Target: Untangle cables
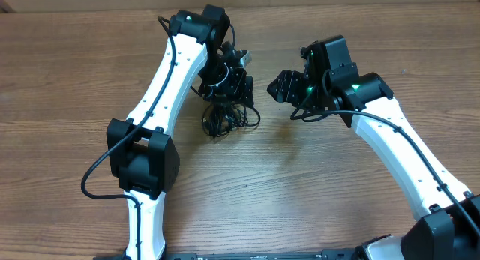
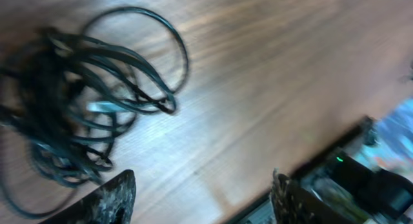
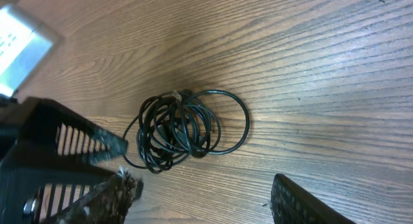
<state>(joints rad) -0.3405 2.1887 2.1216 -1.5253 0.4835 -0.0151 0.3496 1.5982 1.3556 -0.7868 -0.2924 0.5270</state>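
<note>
The cables [image 1: 225, 118] lie on the wooden table as one tangled knot of thin black cords, with one loop sticking out to the side. My left gripper [image 1: 227, 97] hangs just over the knot's far side. In the left wrist view the cables [image 2: 84, 101] sit up and to the left of the left gripper [image 2: 200, 198], which is open over bare wood. My right gripper [image 1: 291, 100] is to the right of the knot, apart from it. In the right wrist view the cables [image 3: 184, 130] lie beyond the right gripper [image 3: 203, 198], which is open and holds nothing.
The left gripper's black body [image 3: 51, 146] shows at the left of the right wrist view, close to the knot. The right arm [image 2: 361, 179] fills the lower right of the left wrist view. The table's far edge [image 1: 90, 9] runs along the top.
</note>
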